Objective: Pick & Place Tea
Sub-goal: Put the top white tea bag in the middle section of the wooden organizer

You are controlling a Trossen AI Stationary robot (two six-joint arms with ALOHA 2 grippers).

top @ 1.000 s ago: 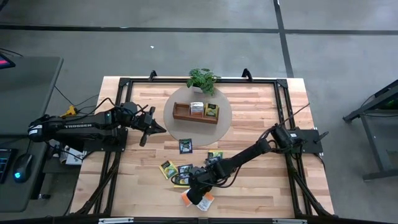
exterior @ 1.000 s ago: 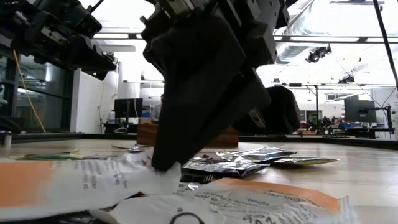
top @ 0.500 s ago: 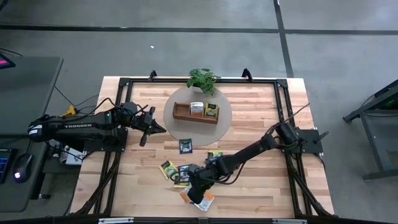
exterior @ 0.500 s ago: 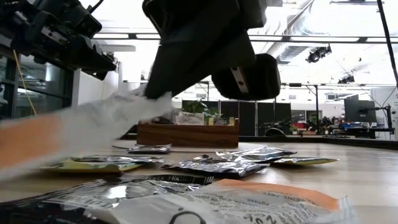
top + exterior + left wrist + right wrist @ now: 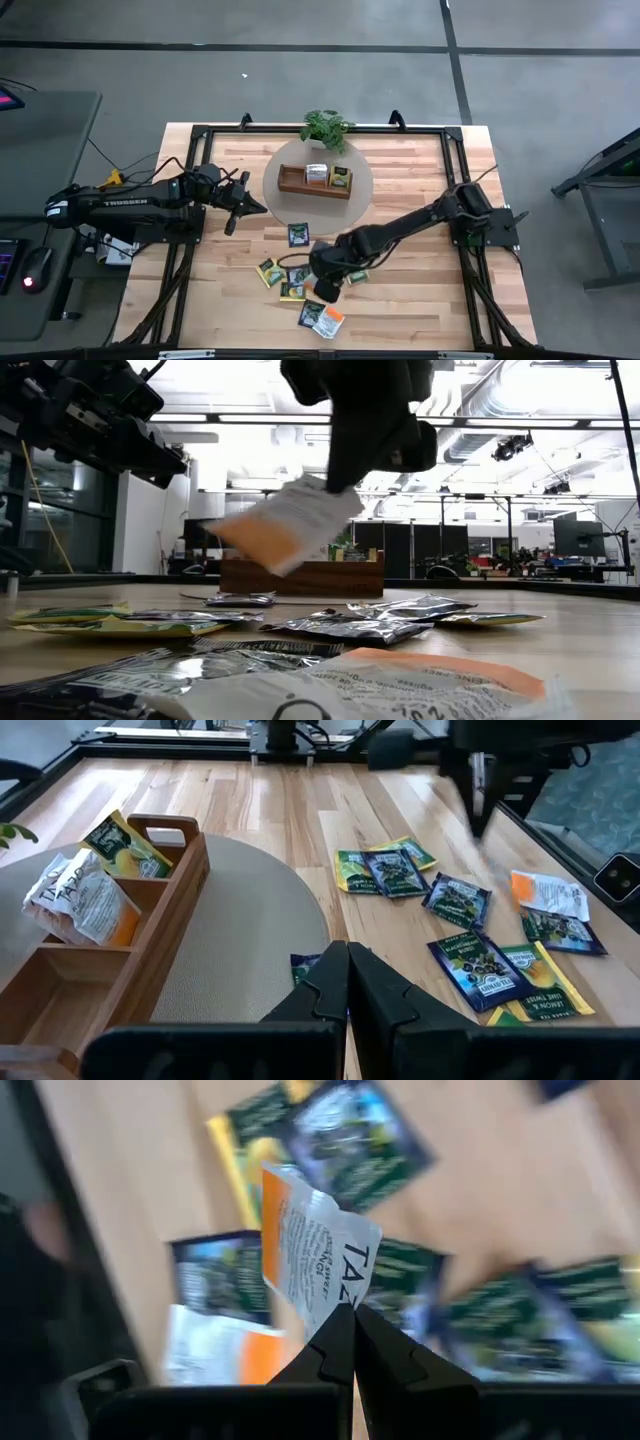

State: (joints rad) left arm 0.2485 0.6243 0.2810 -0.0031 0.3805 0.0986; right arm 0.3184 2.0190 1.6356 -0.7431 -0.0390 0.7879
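My right gripper [image 5: 323, 288] hangs over the loose tea sachets near the table's near edge, shut on an orange-and-white sachet [image 5: 308, 1258], which the low view shows in the air [image 5: 285, 525]. Other sachets lie flat on the wood: dark ones [image 5: 298, 234] [image 5: 297, 274], a yellow-green one [image 5: 270, 270], and an orange-and-white one [image 5: 328, 318]. The wooden tray [image 5: 292, 182] rests on a round grey mat and holds a white sachet [image 5: 316, 173] and a yellow-green one [image 5: 340, 178]. My left gripper [image 5: 246, 206] is shut and waits left of the mat, touching nothing. My right gripper pinches the orange-and-white sachet between its two fingers at one edge, near a corner [image 5: 338, 1302]. The fingers [image 5: 345, 465] come from above, pointing down. The sachet is lifted clear of the table and hangs tilted below the fingertips.
A small potted plant [image 5: 325, 127] stands behind the tray at the far edge. A black frame [image 5: 455, 190] runs around the tabletop. Bare wood lies on the table's right side [image 5: 420, 170] and in front of my left arm [image 5: 210, 270].
My right gripper has risen from the table near the near edge and moved a little toward the far edge, carrying the orange-and-white sachet. The sachet, first lying among the others, is now lifted clear and hangs tilted. The other sachets have stayed in place.
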